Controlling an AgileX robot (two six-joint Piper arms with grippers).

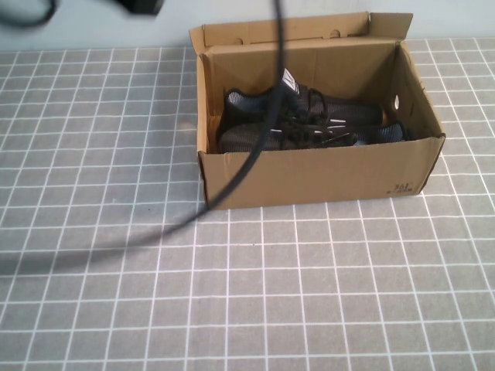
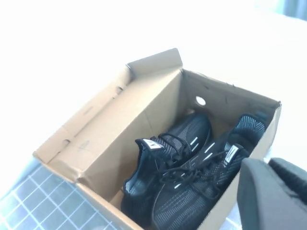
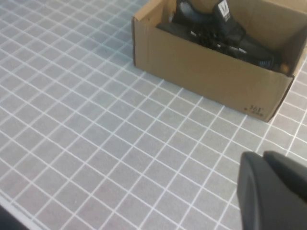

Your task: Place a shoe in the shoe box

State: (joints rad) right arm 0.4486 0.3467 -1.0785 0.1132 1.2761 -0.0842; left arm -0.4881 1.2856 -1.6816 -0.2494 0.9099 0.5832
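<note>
Resting place of the shoes: two black knit lace-up sneakers lie side by side inside the plain brown corrugated cardboard shoe box [image 1: 309, 182], flaps up.
Far shoe [image 1: 298, 104]: white tongue label upward, along the box's back wall.
Near shoe [image 1: 309, 137]: just beside the first, touching it, along the front wall.
Box print: small black marks [image 1: 401, 188] at the front wall's right corner.
Left gripper [image 2: 273, 196]: a dark bulk above and outside the box's near wall, apart from both shoes; its jaws are closed.
Right gripper [image 3: 273, 189]: over the grey tiled mat [image 1: 232, 294], well apart from the box, nothing visible in it; jaws closed.
Black cable [image 1: 255, 147]: hangs across the box's front-left corner.
</note>
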